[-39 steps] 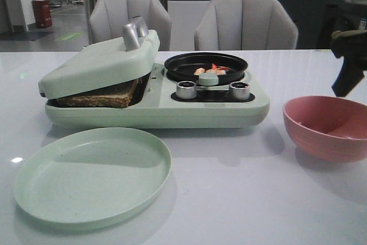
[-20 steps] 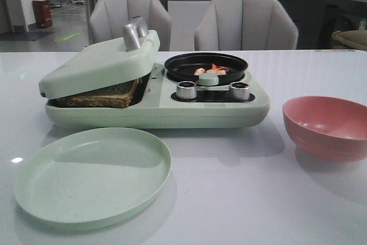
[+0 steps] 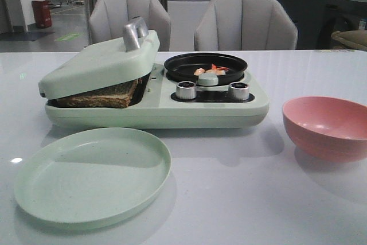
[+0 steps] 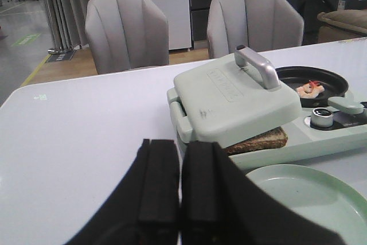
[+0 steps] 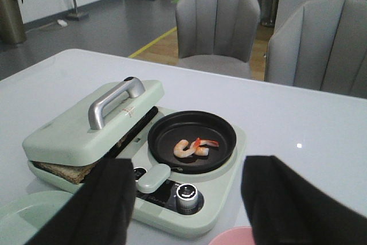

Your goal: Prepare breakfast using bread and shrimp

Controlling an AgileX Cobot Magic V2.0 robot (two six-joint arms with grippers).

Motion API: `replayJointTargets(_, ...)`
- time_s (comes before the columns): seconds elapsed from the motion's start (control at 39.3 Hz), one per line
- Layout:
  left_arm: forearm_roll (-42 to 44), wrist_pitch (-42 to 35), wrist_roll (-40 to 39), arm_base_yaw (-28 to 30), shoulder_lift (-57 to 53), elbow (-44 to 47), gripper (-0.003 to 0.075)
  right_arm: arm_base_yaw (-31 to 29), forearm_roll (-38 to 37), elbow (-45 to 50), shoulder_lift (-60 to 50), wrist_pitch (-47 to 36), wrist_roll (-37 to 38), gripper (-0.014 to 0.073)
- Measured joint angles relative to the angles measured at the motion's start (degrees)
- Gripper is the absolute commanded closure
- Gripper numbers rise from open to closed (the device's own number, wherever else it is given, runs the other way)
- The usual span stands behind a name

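glossy white table [image 3: 241, 199], matt green plastic plate [image 3: 92, 176], shiny metal handle [image 3: 134, 31], coarse bread [image 3: 100, 97]

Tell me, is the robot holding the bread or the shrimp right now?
Neither. The left gripper is shut on nothing, the right gripper is open and empty. The bread and shrimp sit in the cooker.

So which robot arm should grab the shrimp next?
Probably the right. Its tool is open and its camera looks at a slant on the shrimp in the black pan. The left tool is shut, nearer the lid.
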Motion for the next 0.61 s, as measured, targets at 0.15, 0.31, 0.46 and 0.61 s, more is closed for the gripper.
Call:
replayJointTargets(0.15,0.00,0.00,0.00,0.00,0.00,0.00,0.0606,0.09,0.20,8.46,-10.69,-3.06,0.00,0.0082)
replayJointTargets(0.31,0.00,0.00,0.00,0.00,0.00,0.00,0.0606,0.09,0.29,14.94,-19.63,-3.47,0.00,0.0082)
replayJointTargets(0.46,0.00,0.00,0.00,0.00,0.00,0.00,0.0606,0.09,0.29,19.98,-22.98,-3.47,0.00,0.0083)
replayJointTargets(0.61,0.00,0.00,0.00,0.00,0.00,0.00,0.0606,0.09,0.29,21.98,-23.07,-3.47,0.00,0.0173)
